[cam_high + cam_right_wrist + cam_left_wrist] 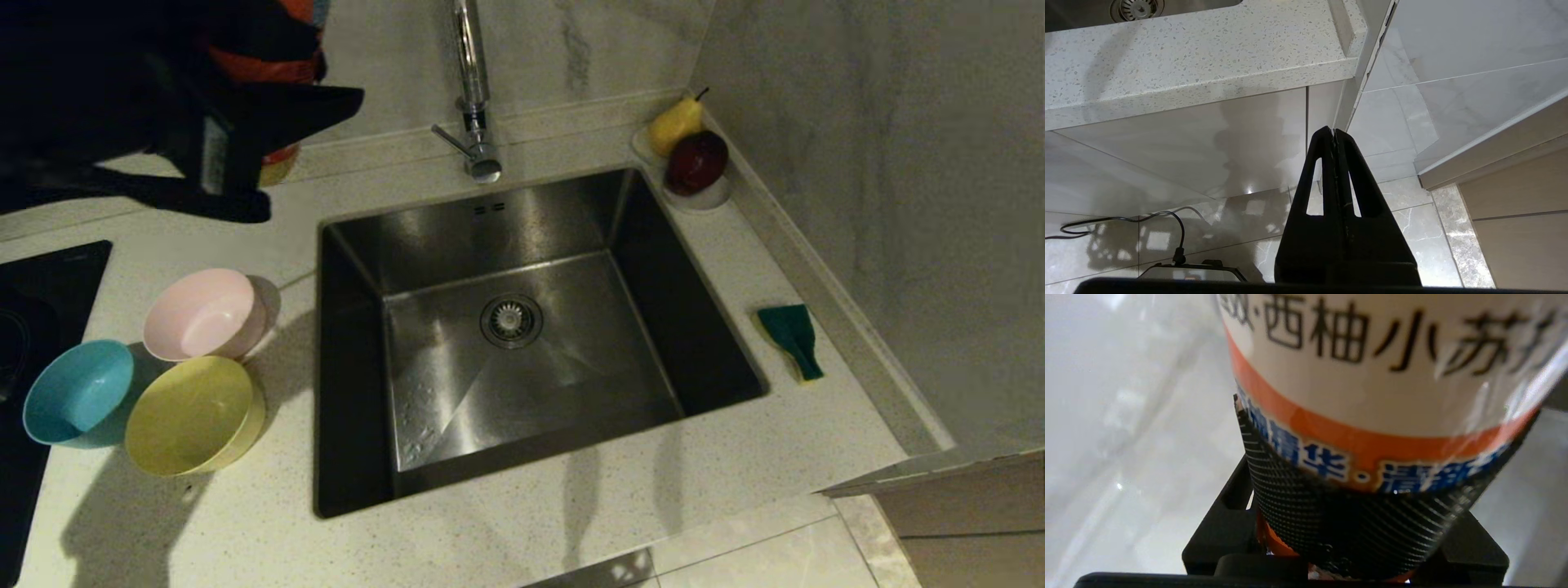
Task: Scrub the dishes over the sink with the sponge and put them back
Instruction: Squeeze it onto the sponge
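Observation:
Three bowls stand on the counter left of the sink (588,367): pink (204,314), light blue (77,392), yellow (192,415). The green-and-yellow sponge (790,339) lies on the counter right of the sink. My left gripper (286,155) hangs above the counter's back left corner, behind the bowls, and is shut on a bottle (265,61) with an orange and white label. In the left wrist view the bottle (1372,396) fills the space between the black fingers (1220,531) of that gripper (1347,539). My right gripper (1333,132) is shut and holds nothing, parked below the counter's front edge.
A chrome tap (473,98) rises behind the sink. A yellow pear (676,124) and a dark red apple (696,161) sit on white saucers at the back right corner. A black hob (45,278) borders the bowls on the left. Tiled walls close the back and right.

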Controlling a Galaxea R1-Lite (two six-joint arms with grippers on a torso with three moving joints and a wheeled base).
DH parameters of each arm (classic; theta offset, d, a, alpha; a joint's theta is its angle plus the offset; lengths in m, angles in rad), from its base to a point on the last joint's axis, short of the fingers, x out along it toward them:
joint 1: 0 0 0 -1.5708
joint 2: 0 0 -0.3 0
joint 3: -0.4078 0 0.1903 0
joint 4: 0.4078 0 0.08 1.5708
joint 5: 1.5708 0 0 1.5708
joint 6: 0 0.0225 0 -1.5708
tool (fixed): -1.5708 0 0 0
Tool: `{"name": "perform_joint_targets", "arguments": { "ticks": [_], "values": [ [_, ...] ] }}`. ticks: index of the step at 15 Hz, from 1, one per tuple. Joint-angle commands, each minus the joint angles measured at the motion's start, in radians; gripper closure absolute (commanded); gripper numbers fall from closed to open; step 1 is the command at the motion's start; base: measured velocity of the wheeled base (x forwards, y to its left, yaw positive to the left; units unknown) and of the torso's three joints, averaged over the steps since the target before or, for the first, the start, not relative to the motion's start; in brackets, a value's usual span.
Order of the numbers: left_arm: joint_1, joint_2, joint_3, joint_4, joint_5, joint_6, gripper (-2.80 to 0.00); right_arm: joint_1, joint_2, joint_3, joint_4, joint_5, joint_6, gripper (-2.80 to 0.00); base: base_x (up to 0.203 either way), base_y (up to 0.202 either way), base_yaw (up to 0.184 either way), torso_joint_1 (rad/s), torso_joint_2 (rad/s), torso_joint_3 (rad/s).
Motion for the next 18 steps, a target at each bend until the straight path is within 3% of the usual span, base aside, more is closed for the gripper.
{"name": "perform_joint_targets", "arguments": {
  "ticks": [1,4,8,15,18],
  "values": [
    [-0.098,0.155,-0.07,-0.034,0.056,0.016,0.0,0.0,0.0,0.0,0.0,0.0,0.0,0.0,0.0,0.0,0.0,0.0,0.0,0.0],
    [-0.228,0.249,-0.15,-0.041,0.191,0.028,0.0,0.0,0.0,0.0,0.0,0.0,0.0,0.0,0.0,0.0,0.0,0.0,0.0,0.0],
    [-0.33,0.324,-0.161,-0.042,0.268,0.034,0.0,0.0,0.0,0.0,0.0,0.0,0.0,0.0,0.0,0.0,0.0,0.0,0.0,0.0],
    [-0.393,0.483,-0.163,-0.037,0.362,0.057,0.0,0.0,0.0,0.0,0.0,0.0,0.0,0.0,0.0,0.0,0.0,0.0,0.0,0.0],
    [-0.403,0.565,-0.228,-0.04,0.42,0.13,0.0,0.0,0.0,0.0,0.0,0.0,0.0,0.0,0.0,0.0,0.0,0.0,0.0,0.0]
  ]
}}
